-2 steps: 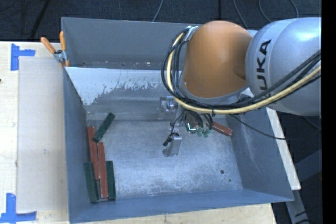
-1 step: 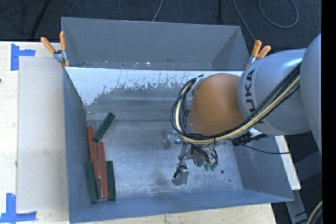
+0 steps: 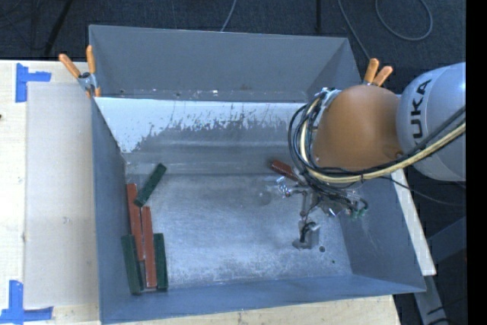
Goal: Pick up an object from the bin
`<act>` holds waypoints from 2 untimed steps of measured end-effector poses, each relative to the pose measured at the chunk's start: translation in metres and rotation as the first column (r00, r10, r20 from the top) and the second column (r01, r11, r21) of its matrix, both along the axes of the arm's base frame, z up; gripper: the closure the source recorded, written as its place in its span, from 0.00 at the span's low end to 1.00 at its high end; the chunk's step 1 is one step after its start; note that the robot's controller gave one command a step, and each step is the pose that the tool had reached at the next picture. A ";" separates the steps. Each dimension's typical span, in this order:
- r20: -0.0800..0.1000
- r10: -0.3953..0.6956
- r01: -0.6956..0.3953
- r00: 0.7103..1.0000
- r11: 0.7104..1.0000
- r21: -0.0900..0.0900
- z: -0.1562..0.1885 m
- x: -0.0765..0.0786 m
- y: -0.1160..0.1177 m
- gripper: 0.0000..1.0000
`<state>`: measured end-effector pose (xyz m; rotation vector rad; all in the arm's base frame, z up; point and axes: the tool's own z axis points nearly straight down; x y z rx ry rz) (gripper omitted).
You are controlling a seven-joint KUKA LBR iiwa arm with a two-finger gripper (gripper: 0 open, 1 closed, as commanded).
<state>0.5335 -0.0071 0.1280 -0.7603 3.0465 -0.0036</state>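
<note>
My gripper (image 3: 307,234) hangs low over the bare bin floor in the right half, near the right wall, with nothing visibly in it. A short reddish-brown stick (image 3: 280,167) lies just up and left of it, its right end hidden under the arm's orange cover. The remaining sticks lie far off along the left wall.
Along the left wall several flat sticks lie side by side: two brown ones (image 3: 137,228) and green ones (image 3: 131,264) (image 3: 160,261). A dark green stick (image 3: 151,184) lies tilted above them. The arm's orange cover and cables hang over the bin's right side.
</note>
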 end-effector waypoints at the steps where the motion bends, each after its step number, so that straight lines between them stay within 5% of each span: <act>1: 0.000 0.243 -0.243 0.970 0.970 0.001 0.021 0.018 -0.065 0.00; 2: 0.005 0.370 -0.370 0.929 0.929 -0.001 0.071 0.067 -0.084 0.00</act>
